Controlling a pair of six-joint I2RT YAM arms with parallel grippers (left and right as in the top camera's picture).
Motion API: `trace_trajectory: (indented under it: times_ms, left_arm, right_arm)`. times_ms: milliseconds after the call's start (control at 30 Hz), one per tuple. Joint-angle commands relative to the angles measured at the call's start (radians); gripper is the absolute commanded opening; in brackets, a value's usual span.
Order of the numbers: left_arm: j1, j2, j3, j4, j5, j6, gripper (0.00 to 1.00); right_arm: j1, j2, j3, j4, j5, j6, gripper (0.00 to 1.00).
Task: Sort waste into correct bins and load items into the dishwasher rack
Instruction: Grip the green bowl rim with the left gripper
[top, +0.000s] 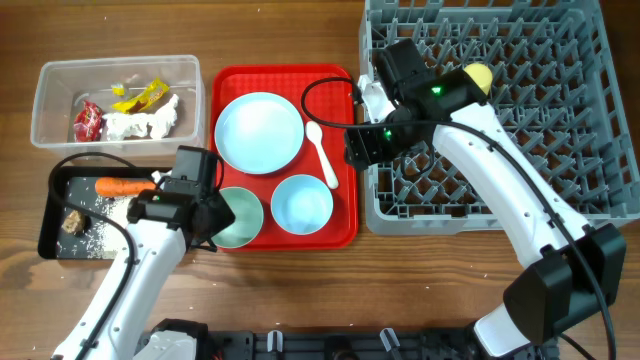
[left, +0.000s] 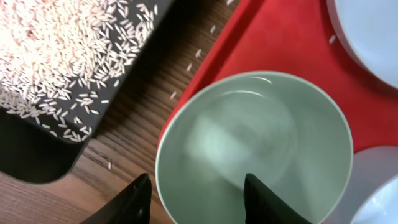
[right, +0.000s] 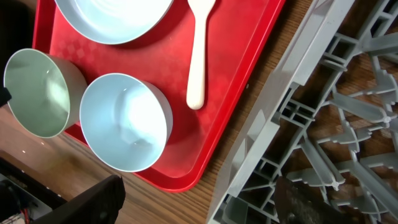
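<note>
Currently the left gripper (left: 198, 186) straddles, spread, the pale green bowl's (top: 245, 208) nine-o'clock rim. The right gripper (right: 199, 193), spread and empty, overhangs the red tray's (top: 345, 215) three-o'clock edge.

Left arm (top: 182, 182) hides pale green bowl's (top: 246, 214) rim.

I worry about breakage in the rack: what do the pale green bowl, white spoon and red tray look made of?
The pale green bowl: likely melamine or hard plastic, smooth semi-gloss with soft highlights; ceramic not ruled out. The white spoon: probably plastic, smooth, thick moulded handle. The red tray: plastic, finely textured face, rounded moulded lip.
</note>
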Motion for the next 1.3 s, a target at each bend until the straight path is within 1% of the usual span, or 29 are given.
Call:
trace_trajectory:
  times_ms: [0, 100, 200, 267, 500, 567, 700, 800, 833, 867, 933, 967, 1067, 1200, 1267]
  left_arm:
    - [0.043, 0.000, -0.023, 0.005, -0.003, -0.014, 0.47]
    - [0.063, 0.000, -0.055, 0.027, 0.006, -0.014, 0.47]
    - [0.067, 0.000, -0.100, 0.108, 0.081, -0.014, 0.46]
    - [0.068, 0.001, -0.109, 0.132, 0.080, -0.014, 0.44]
    - [0.068, 0.014, -0.127, 0.161, 0.087, -0.026, 0.42]
    - [0.068, 0.024, -0.158, 0.183, 0.088, -0.048, 0.40]
    - [0.068, 0.025, -0.158, 0.191, 0.088, -0.048, 0.33]
    - [0.068, 0.026, -0.158, 0.192, 0.088, -0.047, 0.30]
    - [0.068, 0.026, -0.158, 0.190, 0.088, -0.047, 0.26]
    - [0.068, 0.026, -0.158, 0.188, 0.088, -0.047, 0.19]
    - [0.068, 0.025, -0.158, 0.185, 0.088, -0.047, 0.07]
    - [0.068, 0.025, -0.155, 0.184, 0.088, -0.046, 0.04]
    - [0.068, 0.010, -0.118, 0.136, 0.080, -0.035, 0.04]
    - [0.068, -0.033, -0.006, 0.008, 0.027, 0.043, 0.04]
    - [0.068, -0.053, 0.055, -0.053, 0.000, 0.044, 0.04]
  right_arm:
    - [0.000, 0.011, -0.006, 0.001, 0.011, -0.011, 0.79]
    - [0.000, 0.011, -0.006, 0.002, 0.011, -0.011, 0.79]
    - [0.000, 0.011, -0.006, 0.002, 0.011, -0.011, 0.79]
    - [0.000, 0.011, -0.006, 0.002, 0.011, -0.011, 0.79]
    - [0.000, 0.011, -0.006, 0.002, 0.011, -0.011, 0.79]
    - [0.000, 0.011, -0.006, 0.001, 0.011, -0.010, 0.79]
    - [0.000, 0.011, -0.006, 0.001, 0.011, -0.010, 0.79]
    - [0.000, 0.011, -0.006, 0.001, 0.011, -0.010, 0.79]
    - [0.000, 0.011, -0.006, 0.001, 0.011, -0.010, 0.79]
    - [0.000, 0.011, -0.006, 0.001, 0.011, -0.010, 0.79]
    - [0.000, 0.011, -0.006, 0.001, 0.011, -0.010, 0.79]
    - [0.000, 0.011, -0.006, 0.001, 0.011, -0.010, 0.79]
    - [0.000, 0.011, -0.006, 0.001, 0.011, -0.010, 0.79]
    - [0.000, 0.011, -0.006, 0.008, 0.010, -0.010, 0.80]
    - [0.000, 0.011, -0.006, 0.023, -0.010, -0.010, 0.80]
